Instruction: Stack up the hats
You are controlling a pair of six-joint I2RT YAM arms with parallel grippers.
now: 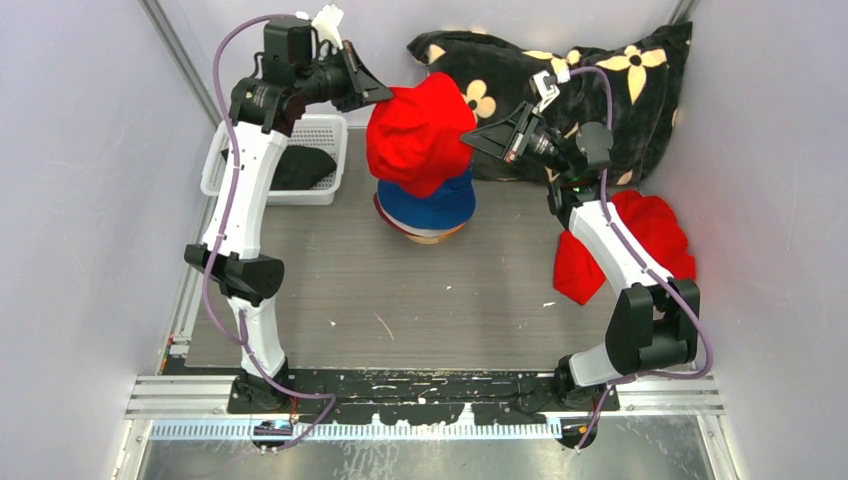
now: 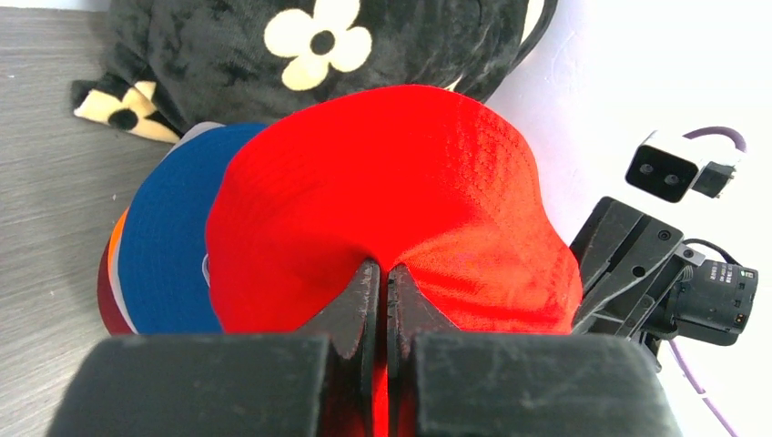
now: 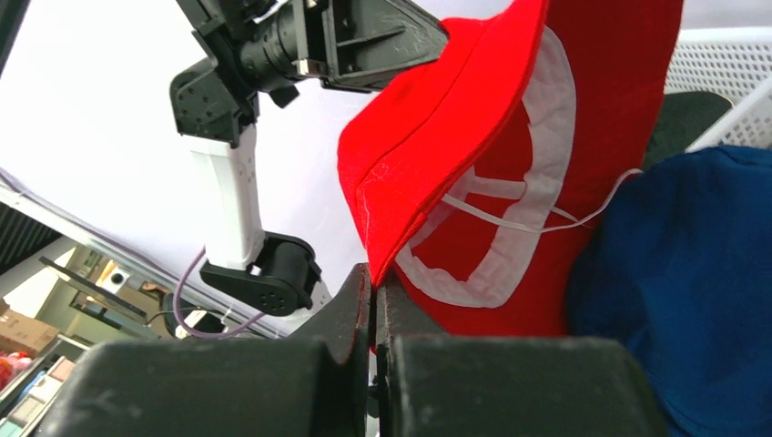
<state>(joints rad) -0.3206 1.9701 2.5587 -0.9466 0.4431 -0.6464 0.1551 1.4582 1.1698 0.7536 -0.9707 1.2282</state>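
Observation:
A red hat [image 1: 417,132] hangs in the air between both grippers, just above a stack of hats topped by the blue hat [image 1: 432,207]. Below the blue one, orange [image 2: 116,246] and maroon [image 2: 107,305] brims show. My left gripper [image 1: 385,95] is shut on the red hat's brim [image 2: 382,182] at its left side. My right gripper [image 1: 472,135] is shut on the brim's other edge [image 3: 428,137], and the hat's white inner band [image 3: 546,155] faces it. A black hat [image 1: 300,168] lies in the white basket [image 1: 320,128].
A black pillow with cream flowers [image 1: 580,75] leans against the back wall behind the stack. A large bright red cloth bundle [image 1: 650,240] lies at the right, beside the right arm. The white basket stands at the back left.

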